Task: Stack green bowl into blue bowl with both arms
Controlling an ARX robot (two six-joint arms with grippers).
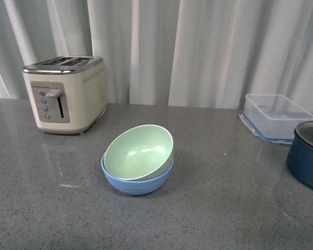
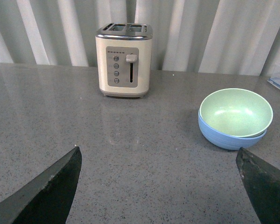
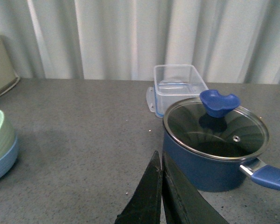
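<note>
The worktop [image 1: 240, 208] is grey speckled stone that runs back to a pale curtain [image 1: 198, 47]. A cream toaster [image 1: 65, 94] stands toward the back left corner, slots up and lever side facing out, clear of the working space. At the right edge sits a navy pot [image 1: 308, 161] with a glass lid, and just behind it a clear box [image 1: 276, 114], both well apart from the bowls. Near the middle of the worktop the green bowl [image 1: 140, 152] sits inside the blue bowl [image 1: 138, 182], tilted toward the front rather than level, so the stacking looks done though not seated flat. Neither arm shows in the front view. The left gripper [image 2: 161, 186] has its fingers [image 2: 51, 191] wide apart and holds nothing; the right gripper [image 3: 161, 196] has its fingers together, empty, near the pot. No brand or legible writing shows anywhere.
</note>
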